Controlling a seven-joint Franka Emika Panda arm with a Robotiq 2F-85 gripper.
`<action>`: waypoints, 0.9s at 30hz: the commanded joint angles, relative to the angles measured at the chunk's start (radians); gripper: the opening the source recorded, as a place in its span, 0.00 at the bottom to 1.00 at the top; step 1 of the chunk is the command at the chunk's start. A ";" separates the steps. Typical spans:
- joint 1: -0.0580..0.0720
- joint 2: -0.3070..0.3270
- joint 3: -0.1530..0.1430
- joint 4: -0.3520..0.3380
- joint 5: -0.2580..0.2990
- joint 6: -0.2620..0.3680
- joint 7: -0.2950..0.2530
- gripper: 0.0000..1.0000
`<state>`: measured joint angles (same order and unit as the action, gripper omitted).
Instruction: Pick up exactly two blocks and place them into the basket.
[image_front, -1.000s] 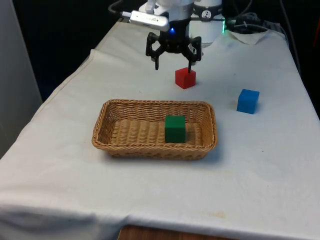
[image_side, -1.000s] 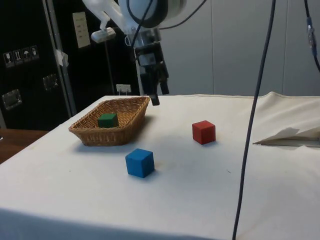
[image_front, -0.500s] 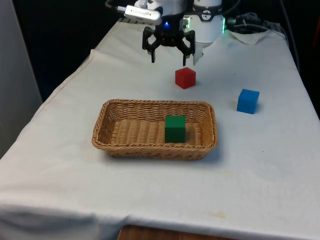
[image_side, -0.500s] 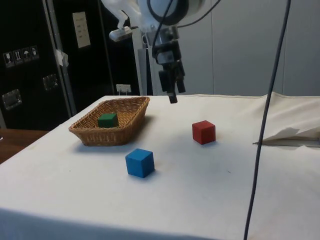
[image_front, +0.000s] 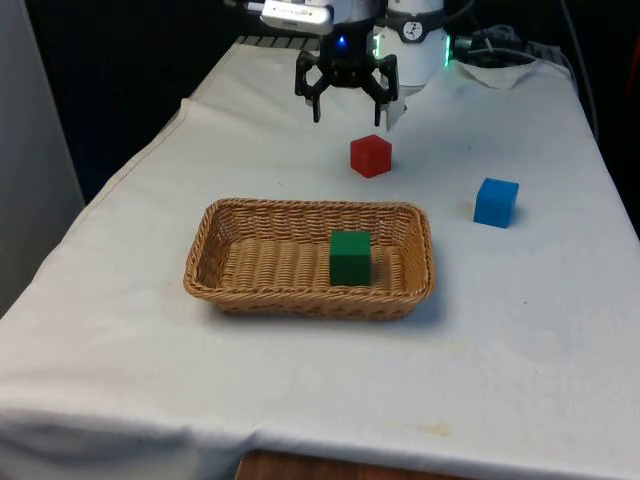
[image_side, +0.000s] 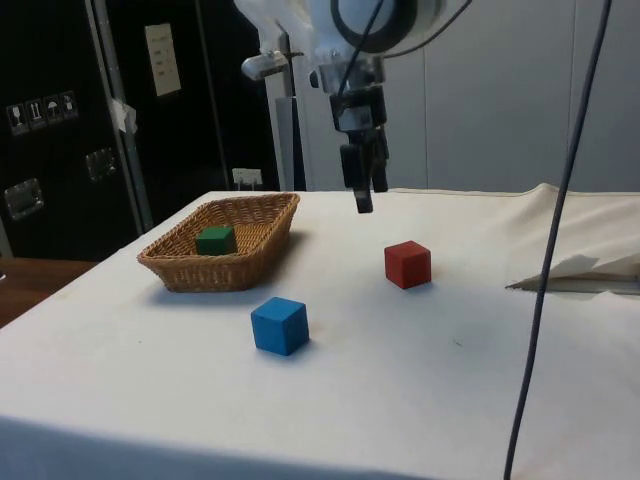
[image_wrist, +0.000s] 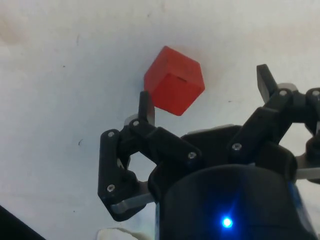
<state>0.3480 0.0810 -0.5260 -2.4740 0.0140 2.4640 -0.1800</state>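
Observation:
My gripper hangs open and empty above the cloth, a little short of the red block, on its basket side. In the side view the gripper is above and to the left of the red block. The wrist view has the red block lying on the cloth near one fingertip, off the gap's middle. A green block lies inside the wicker basket. A blue block sits on the cloth at the front view's right.
A crumpled fold of white cloth lies at the side view's right, and cables hang there. The table's side edge drops off at the front view's left.
The gripper has sunk slightly and drawn away from the basket towards the far end of the table, closer to the red block. The blocks and basket have stayed where they were.

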 joint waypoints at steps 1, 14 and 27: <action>0.002 -0.015 0.003 -0.025 0.008 0.031 -0.001 1.00; 0.003 -0.063 0.028 -0.167 0.040 0.183 -0.008 1.00; 0.001 -0.096 0.074 -0.276 0.104 0.294 -0.028 1.00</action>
<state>0.3490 0.0010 -0.4530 -2.7350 0.0960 2.7410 -0.1870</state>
